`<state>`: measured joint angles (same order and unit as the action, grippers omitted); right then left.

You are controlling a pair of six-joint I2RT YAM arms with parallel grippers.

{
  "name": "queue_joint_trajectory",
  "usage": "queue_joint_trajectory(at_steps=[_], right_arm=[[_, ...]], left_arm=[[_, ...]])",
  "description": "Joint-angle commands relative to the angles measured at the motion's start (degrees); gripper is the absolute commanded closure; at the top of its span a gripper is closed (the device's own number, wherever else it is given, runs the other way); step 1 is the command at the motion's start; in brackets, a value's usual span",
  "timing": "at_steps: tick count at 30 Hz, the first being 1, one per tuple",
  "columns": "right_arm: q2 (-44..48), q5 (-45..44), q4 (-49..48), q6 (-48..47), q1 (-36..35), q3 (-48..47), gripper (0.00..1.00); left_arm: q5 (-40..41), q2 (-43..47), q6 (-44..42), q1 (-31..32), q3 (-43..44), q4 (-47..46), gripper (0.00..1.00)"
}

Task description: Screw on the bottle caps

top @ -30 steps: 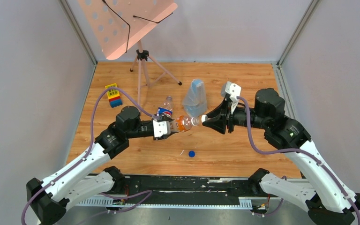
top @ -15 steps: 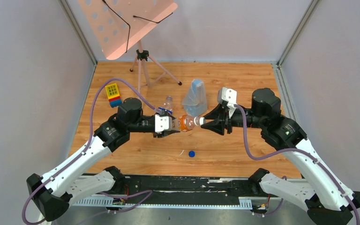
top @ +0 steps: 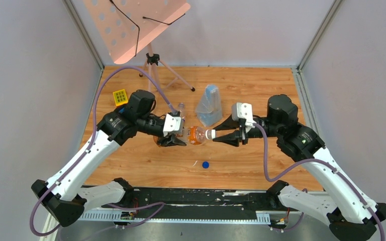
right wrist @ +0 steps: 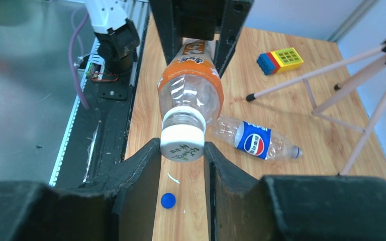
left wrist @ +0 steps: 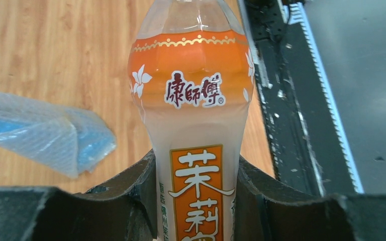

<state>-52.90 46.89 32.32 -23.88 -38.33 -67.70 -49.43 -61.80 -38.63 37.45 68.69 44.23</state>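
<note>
The orange-label bottle [top: 197, 135] is held level above the table between both arms. My left gripper [top: 182, 134] is shut on its lower body; in the left wrist view the jaws press both sides of the label [left wrist: 195, 170]. The white cap [right wrist: 182, 143] with a small green mark sits on the bottle's neck, and my right gripper [right wrist: 181, 150] is shut on it, as the top view also shows [top: 215, 134]. The Pepsi bottle [right wrist: 254, 140] lies uncapped on the table, mostly hidden behind my left gripper from above [top: 180, 107]. The blue cap [top: 205, 164] lies loose on the wood.
A bluish see-through bag [top: 209, 105] stands behind the bottles. A pink music stand on a tripod [top: 152, 60] is at the back left, with coloured blocks [top: 120, 96] beside it. A small white scrap [top: 195, 162] lies by the blue cap. A black rail [top: 196, 196] runs along the near edge.
My right wrist has rolled round the bottle's axis while gripping the white cap. My left gripper has tilted, nearly in place, and the orange bottle has shifted slightly.
</note>
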Motion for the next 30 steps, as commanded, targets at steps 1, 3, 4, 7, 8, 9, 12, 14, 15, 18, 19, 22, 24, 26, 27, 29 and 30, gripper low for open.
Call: queue_joint_trajectory(at_steps=[1,3,4,7,8,9,12,14,15,18,19,22,24,26,27,29,30], right_arm=[[-1.2,6.5,0.7,-8.2,-0.1,2.6,1.0],[-1.5,7.6,0.8,-10.4,-0.2,2.8,1.0],[-1.7,7.7,0.7,-11.3,-0.2,2.6,1.0],[-2.9,8.1,1.2,-13.3,-0.1,1.9,1.0],[-3.4,8.1,1.3,-13.7,-0.2,1.7,1.0],[-3.7,7.9,1.3,-13.9,-0.2,1.4,1.0],[-4.3,7.8,1.3,-13.8,-0.2,0.7,1.0],[-4.5,6.9,1.4,-13.6,-0.1,0.6,1.0],[-4.6,6.2,1.7,-13.6,-0.1,0.6,1.0],[-4.4,2.9,2.6,-13.3,-0.2,1.0,1.0],[-4.5,1.2,3.1,-13.1,-0.1,1.0,1.0],[-6.1,-5.0,6.3,-11.0,-0.2,0.3,1.0],[-8.2,-10.1,7.3,-6.5,-0.1,-0.7,1.0],[-10.9,-14.9,7.9,-1.0,-0.2,-1.7,1.0],[-12.4,-18.4,8.2,2.0,-0.2,-2.4,1.0],[-16.0,-22.1,10.9,6.9,-0.2,-4.8,1.0],[-18.1,-23.5,13.0,9.0,-0.1,-6.3,1.0]], left_arm=[[-11.1,-1.2,-5.5,-1.1,6.9,8.7,0.84],[-11.8,-3.0,-6.9,-1.2,9.0,12.6,0.85],[-12.1,-3.6,-7.8,-1.2,9.7,15.1,0.85],[-12.3,-6.1,-8.3,-1.2,12.4,18.2,0.87],[-12.0,-6.4,-8.1,-1.2,12.7,19.1,0.88],[-11.9,-7.1,-8.0,-1.2,13.3,19.4,0.88],[-9.6,-7.5,-7.5,-1.2,14.0,20.0,0.89],[-7.4,-7.0,-6.9,-1.2,13.8,19.5,0.89],[-6.5,-6.6,-6.5,-1.2,13.5,19.0,0.89],[-1.6,-4.2,-4.4,-1.3,12.2,16.7,0.91],[-0.6,-3.7,-3.7,-1.2,12.0,16.4,0.91],[6.0,-1.6,-2.1,-1.2,10.3,15.1,0.91],[11.2,-0.3,-0.3,-1.3,8.2,13.2,0.91],[16.8,1.6,2.2,-1.2,5.1,9.7,0.9],[21.0,2.3,4.3,-1.2,3.9,6.7,0.9],[26.4,4.1,6.9,-1.2,0.6,3.0,0.9],[27.8,5.1,7.5,-1.3,-1.3,2.1,0.9]])
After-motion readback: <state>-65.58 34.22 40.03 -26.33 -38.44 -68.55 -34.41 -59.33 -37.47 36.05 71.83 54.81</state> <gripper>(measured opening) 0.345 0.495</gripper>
